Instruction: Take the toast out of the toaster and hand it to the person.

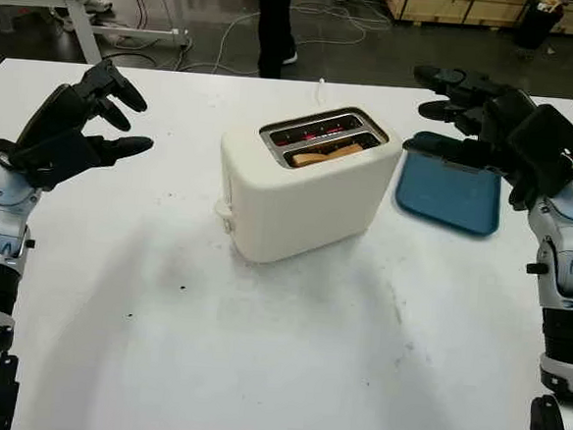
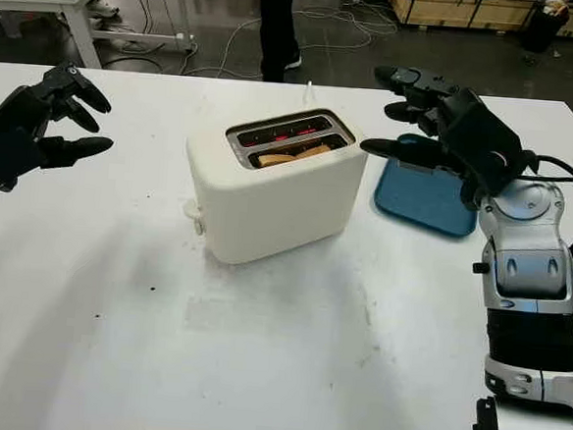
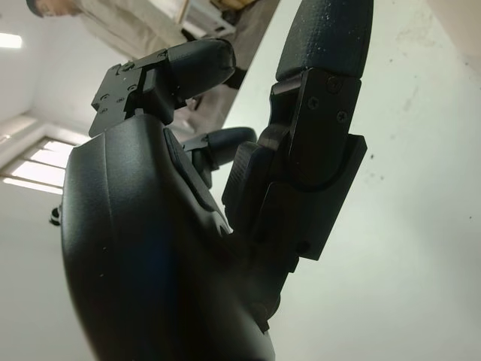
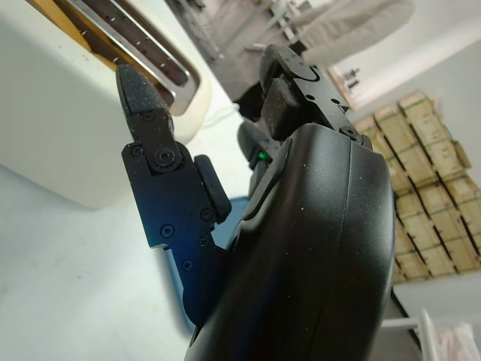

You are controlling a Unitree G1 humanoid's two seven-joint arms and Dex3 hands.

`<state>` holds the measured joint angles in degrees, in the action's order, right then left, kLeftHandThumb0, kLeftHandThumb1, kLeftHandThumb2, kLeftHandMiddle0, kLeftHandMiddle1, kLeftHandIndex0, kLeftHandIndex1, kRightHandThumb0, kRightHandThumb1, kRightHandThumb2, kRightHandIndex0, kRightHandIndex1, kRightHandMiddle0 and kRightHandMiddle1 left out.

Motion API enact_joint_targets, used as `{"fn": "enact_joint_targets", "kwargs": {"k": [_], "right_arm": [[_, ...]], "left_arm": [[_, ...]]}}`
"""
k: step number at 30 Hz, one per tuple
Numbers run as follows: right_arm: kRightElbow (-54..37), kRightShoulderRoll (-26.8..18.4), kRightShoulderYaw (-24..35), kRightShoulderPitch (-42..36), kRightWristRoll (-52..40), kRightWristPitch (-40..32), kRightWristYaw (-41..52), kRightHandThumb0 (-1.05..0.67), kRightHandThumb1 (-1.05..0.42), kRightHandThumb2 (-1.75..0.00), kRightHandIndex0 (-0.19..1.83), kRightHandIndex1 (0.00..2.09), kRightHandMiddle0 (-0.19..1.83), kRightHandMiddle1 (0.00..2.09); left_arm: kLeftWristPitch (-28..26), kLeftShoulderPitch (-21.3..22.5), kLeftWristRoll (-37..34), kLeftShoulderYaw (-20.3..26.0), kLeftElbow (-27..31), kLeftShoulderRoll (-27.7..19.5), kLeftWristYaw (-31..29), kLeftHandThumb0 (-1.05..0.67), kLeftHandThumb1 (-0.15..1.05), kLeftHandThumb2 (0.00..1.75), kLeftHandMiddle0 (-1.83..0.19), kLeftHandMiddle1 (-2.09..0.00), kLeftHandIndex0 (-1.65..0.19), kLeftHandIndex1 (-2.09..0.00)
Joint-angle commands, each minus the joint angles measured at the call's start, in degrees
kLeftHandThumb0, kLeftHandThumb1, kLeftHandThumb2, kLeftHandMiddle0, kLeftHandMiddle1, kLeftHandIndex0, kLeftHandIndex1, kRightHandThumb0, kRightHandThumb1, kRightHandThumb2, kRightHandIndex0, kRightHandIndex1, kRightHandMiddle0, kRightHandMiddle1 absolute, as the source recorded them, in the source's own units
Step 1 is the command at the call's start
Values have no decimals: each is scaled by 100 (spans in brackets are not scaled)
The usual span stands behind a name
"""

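Note:
A cream two-slot toaster (image 1: 303,192) stands in the middle of the white table (image 1: 256,370). A slice of toast (image 1: 327,155) sits low in its nearer slot, and the far slot glows red inside. My right hand (image 1: 451,113) is open and raised just to the right of the toaster's top, above the blue tray. My left hand (image 1: 96,123) is mostly closed, held above the table well to the left of the toaster. A person (image 1: 272,22) stands beyond the table's far edge, seen from the legs down.
A blue tray (image 1: 450,192) lies on the table right of the toaster, under my right hand. The toaster's lever (image 1: 225,212) sticks out of its left end. Cables cross the floor behind the table, and wooden crates (image 1: 458,6) stand at the back right.

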<state>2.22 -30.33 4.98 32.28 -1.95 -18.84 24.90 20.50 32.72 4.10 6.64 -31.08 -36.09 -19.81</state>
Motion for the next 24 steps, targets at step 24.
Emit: {"fn": "enact_joint_targets", "kwargs": {"k": [24], "right_arm": [[-64, 50, 88, 64, -116, 19, -56, -37, -74, 0, 1, 83, 43, 1]], "left_arm": [[162, 95, -106, 81, -81, 72, 169, -105, 92, 18, -33, -162, -24, -157]]}}
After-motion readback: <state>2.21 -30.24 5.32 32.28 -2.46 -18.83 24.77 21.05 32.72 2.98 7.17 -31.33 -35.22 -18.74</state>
